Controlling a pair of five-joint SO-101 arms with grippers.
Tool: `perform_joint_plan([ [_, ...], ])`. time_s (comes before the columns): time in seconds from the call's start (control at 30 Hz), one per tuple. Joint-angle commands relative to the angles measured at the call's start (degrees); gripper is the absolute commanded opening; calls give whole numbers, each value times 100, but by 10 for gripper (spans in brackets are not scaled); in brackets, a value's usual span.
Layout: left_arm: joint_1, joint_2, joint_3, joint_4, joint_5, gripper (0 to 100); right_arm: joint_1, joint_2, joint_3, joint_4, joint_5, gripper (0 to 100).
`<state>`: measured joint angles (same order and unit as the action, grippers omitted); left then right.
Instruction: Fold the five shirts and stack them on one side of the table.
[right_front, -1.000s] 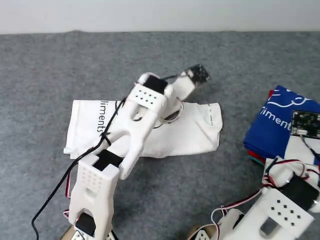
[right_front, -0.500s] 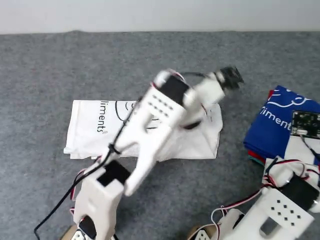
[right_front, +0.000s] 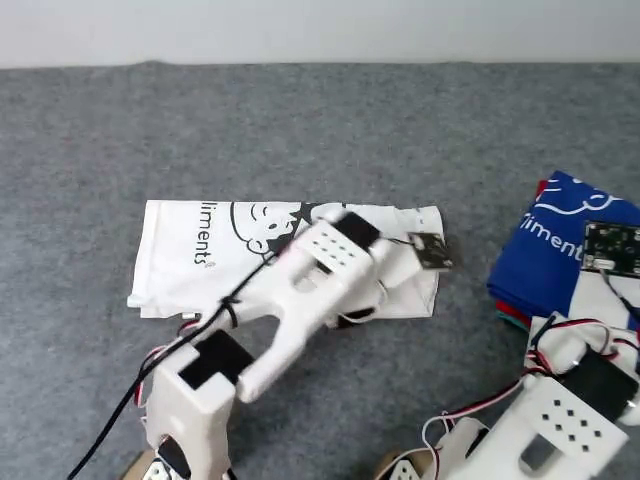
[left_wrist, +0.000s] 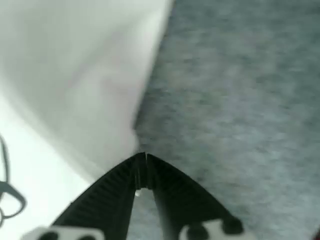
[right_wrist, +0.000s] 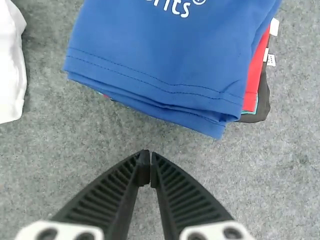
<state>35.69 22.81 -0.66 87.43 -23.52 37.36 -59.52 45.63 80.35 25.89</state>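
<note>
White shirt (left_wrist: 75, 75) | edge just beside left hand (left_wrist: 141, 164) | tips together

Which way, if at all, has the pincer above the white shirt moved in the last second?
Yes. The left pincer has come back from the white shirt's far edge to its near edge, by the right end.

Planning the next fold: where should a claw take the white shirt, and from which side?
Probably the white shirt by its short edge facing the stacked shirts, coming from that side: it lies flat on open table, while the left arm covers the middle.
</note>
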Motion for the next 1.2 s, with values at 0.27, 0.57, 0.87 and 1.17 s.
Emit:
perform_joint_plan([
  [0.27,-1178,967,-1156,-281,-501,7,40,-75,-369,-31,62,11],
  [0.57,-1064,1574,-1490,-176,-484,6,66,-119,-369,13,62,11],
  [0.87,-484,510,-2484,782,-211,7,40,-119,-369,13,62,11],
  [1.17,-211,651,-2844,668,0,7,40,-119,-369,13,62,11],
])
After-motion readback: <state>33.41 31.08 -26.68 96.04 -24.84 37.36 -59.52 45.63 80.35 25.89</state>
